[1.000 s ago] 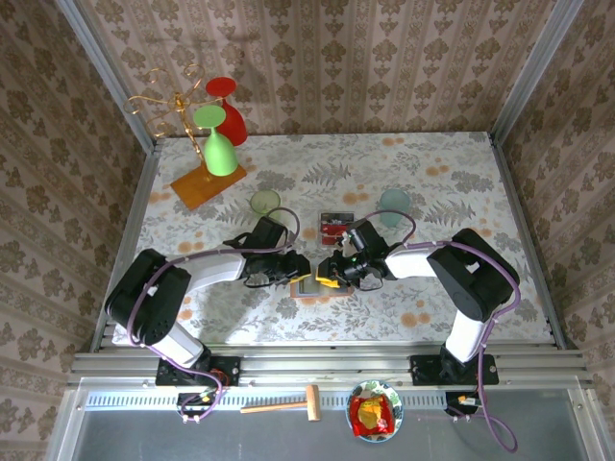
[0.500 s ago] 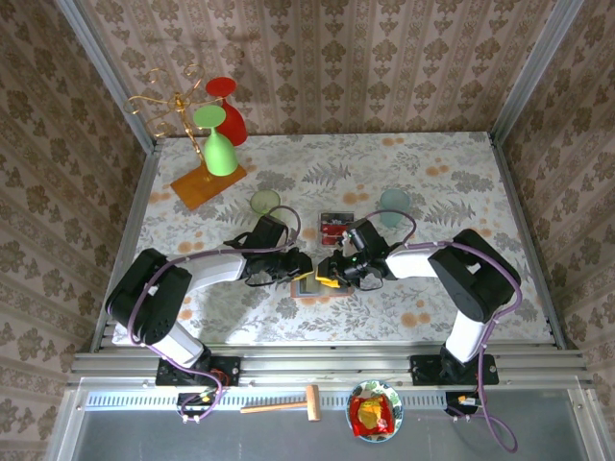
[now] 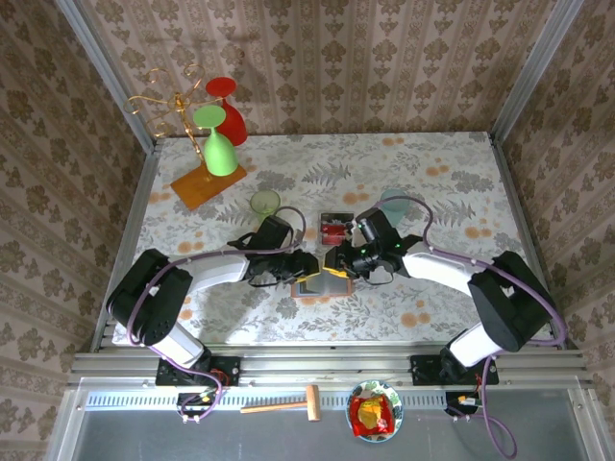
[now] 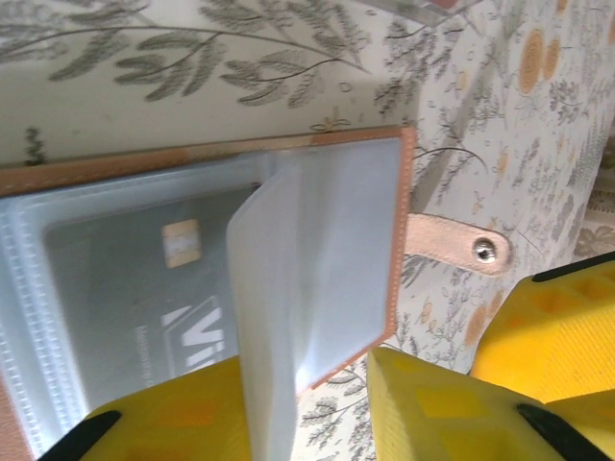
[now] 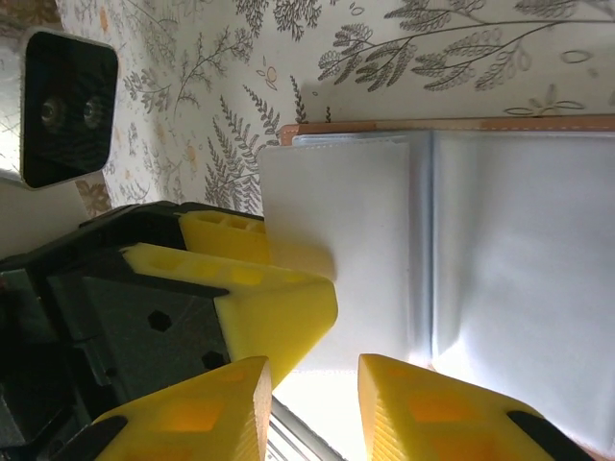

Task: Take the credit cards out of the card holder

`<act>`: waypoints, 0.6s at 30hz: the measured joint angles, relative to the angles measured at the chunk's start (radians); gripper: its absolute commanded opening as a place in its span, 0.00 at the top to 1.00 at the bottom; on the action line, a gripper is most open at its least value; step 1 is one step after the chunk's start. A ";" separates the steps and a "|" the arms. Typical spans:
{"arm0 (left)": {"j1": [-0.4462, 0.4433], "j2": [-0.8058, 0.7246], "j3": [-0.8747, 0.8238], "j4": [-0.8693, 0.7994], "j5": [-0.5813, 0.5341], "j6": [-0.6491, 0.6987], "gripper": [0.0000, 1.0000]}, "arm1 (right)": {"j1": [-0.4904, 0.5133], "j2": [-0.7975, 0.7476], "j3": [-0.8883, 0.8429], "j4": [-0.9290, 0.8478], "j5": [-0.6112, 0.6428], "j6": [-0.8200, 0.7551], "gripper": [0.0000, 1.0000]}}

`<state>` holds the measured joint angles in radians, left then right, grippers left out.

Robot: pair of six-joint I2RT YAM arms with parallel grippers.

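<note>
The tan card holder (image 3: pixel 316 286) lies open on the floral table between both grippers. In the left wrist view its grey-blue pockets (image 4: pixel 336 182) face up, and a grey card (image 4: pixel 135 279) with a gold chip sits in the left pocket. One pocket leaf (image 4: pixel 264 317) stands up between the yellow fingers of my left gripper (image 4: pixel 306 370), resting against one finger while the jaws stay apart. The snap tab (image 4: pixel 461 248) sticks out to the right. My right gripper (image 5: pixel 312 370) hovers open over the pale leaf (image 5: pixel 336 211), close to the left gripper's fingers (image 5: pixel 279 303). From above, the left gripper (image 3: pixel 307 267) and right gripper (image 3: pixel 337 266) nearly meet.
A clear box (image 3: pixel 334 229) with red and dark cards lies just behind the grippers. A green cup (image 3: pixel 265 203) and a pale blue cup (image 3: pixel 393 204) stand farther back. The gold rack on its orange base (image 3: pixel 207 184) holds green and red glasses at the back left.
The right arm has swung its elbow out to the right and its gripper has shifted slightly over the holder. The left gripper has edged right toward the holder.
</note>
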<state>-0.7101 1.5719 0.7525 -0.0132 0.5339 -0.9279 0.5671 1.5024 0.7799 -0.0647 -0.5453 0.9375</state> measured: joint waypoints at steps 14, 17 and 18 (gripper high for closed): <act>-0.064 0.109 0.139 0.002 0.021 0.000 0.56 | -0.085 -0.196 -0.019 -0.148 0.069 -0.053 0.67; -0.076 0.145 0.163 0.005 0.026 0.000 0.56 | -0.099 -0.217 -0.040 -0.159 0.071 -0.053 0.67; -0.080 0.156 0.171 0.004 0.029 0.000 0.55 | -0.104 -0.224 -0.046 -0.164 0.071 -0.053 0.67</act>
<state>-0.7902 1.7283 0.9237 -0.0090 0.5625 -0.9283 0.4629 1.2789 0.7338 -0.2287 -0.4740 0.8845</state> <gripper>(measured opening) 0.442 0.333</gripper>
